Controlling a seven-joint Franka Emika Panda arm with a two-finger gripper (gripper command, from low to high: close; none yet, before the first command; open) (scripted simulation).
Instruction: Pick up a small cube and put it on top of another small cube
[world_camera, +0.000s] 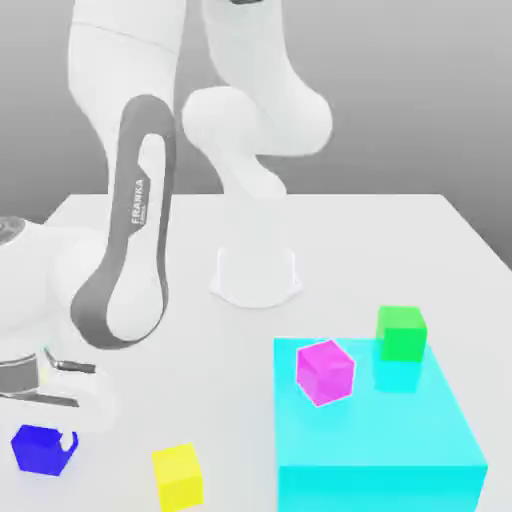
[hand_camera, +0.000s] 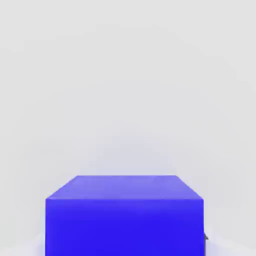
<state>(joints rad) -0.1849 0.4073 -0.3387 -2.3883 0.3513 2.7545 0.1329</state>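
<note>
Bench (world_camera: 400, 240) white, carrying a large cyan block (world_camera: 375, 440) at the exterior view's right. Pink cube (world_camera: 325, 372) and green cube (world_camera: 402, 332) sit on that block, apart. Yellow cube (world_camera: 178, 475) rests on the bench. Blue cube (world_camera: 40, 449) lies at the left, beneath the pincer (world_camera: 45, 425); whether it grips, I cannot tell.
</note>
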